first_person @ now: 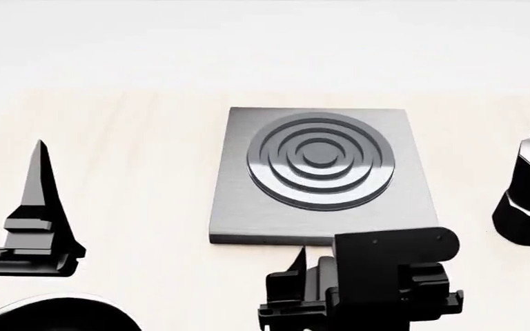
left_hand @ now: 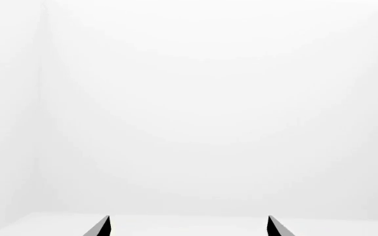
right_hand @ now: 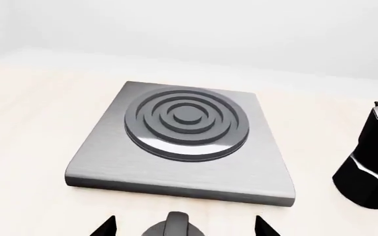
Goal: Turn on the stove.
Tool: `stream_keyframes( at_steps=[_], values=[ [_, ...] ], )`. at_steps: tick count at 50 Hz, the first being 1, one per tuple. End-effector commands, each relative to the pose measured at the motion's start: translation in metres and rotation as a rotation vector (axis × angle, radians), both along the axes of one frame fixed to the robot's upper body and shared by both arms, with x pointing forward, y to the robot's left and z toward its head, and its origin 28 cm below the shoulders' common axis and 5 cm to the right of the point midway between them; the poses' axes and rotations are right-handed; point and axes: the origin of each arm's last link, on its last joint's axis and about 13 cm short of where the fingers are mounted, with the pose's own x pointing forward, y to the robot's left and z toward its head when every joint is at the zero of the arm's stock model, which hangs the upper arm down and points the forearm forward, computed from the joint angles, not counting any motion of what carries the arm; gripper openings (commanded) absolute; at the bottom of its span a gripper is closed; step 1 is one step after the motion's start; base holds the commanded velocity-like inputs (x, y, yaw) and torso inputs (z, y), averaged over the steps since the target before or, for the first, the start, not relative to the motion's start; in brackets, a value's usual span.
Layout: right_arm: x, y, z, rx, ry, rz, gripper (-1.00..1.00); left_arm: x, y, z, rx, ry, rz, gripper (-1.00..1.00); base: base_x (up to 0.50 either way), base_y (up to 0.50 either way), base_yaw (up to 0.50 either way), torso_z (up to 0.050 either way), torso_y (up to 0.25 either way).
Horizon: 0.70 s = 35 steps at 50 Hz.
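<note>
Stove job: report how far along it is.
Done: the right gripper is lined up at the stove's near edge, fingers open either side of the knob. In hand: closing in on it. Left: grip and turn. The left gripper hangs open, idle.

Bright even light, sharp renders, faint shadows, washed-out white background

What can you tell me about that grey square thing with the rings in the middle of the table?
It is the stove: a flat, square slab that looks like brushed grey metal, with rounded corners, lying flat on the pale wooden table. A raised round burner of darker concentric rings sits on its top, and nothing rests on it. Its small round black knob shows at the near edge in the right wrist view, between the tips of the right hand. No glow is visible.
</note>
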Motion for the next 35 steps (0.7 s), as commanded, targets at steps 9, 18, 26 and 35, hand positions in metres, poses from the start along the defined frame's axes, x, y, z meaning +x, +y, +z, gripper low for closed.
stream_keyframes(
  at_steps=[9, 18, 26, 35],
  values=[
    [0.003, -0.001, -0.006, 0.044, 0.089, 0.004, 1.0, 0.0, 0.0, -0.008, 0.009, 0.0, 0.007, 1.0, 0.0, 0.0, 0.0, 0.0, 0.0],
    [0.005, -0.002, -0.011, 0.07, 0.121, -0.006, 1.0, -0.001, 0.0, -0.007, 0.008, 0.0, 0.007, 1.0, 0.0, 0.0, 0.0, 0.0, 0.0],
    [0.006, -0.002, -0.013, 0.072, 0.139, -0.012, 1.0, 0.0, 0.001, -0.008, 0.007, 0.0, 0.007, 1.0, 0.0, 0.0, 0.0, 0.0, 0.0],
    [0.007, -0.002, -0.017, 0.057, 0.166, -0.016, 1.0, -0.001, 0.001, -0.007, 0.005, 0.0, 0.007, 1.0, 0.0, 0.0, 0.0, 0.0, 0.0]
  ],
)
